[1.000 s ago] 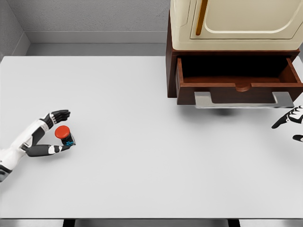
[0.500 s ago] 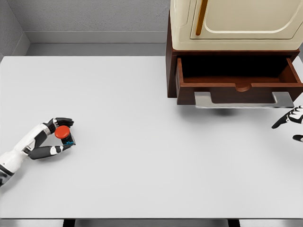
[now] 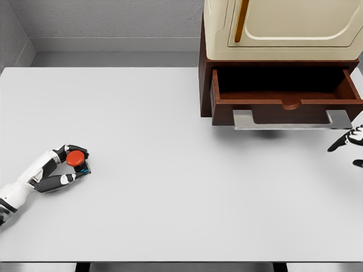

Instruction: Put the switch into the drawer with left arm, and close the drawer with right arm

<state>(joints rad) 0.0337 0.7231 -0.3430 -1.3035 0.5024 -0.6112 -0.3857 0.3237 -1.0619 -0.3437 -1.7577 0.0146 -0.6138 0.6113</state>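
The switch [image 3: 76, 159], a small dark base with a round red button on top, sits on the white table [image 3: 170, 170] at the far left. My left hand [image 3: 75, 160] wraps it, black fingers over the button's far side and thumb along its near side, touching it. The brown wooden drawer [image 3: 286, 105] stands pulled open at the upper right, its inside dark and bare, with a grey metal handle [image 3: 290, 120] across its front. At the right picture edge, just below the handle's right end, my right hand [image 3: 353, 147] shows only in part, fingers stretched.
A cream cabinet [image 3: 283, 28] with a brown base sits on top of the drawer at the back right. A grey wall runs behind the table. The table's near edge lies along the picture's bottom.
My left hand's fingers have curled down from spread above the switch to closed around the red button. The right hand has drifted slightly to the right.
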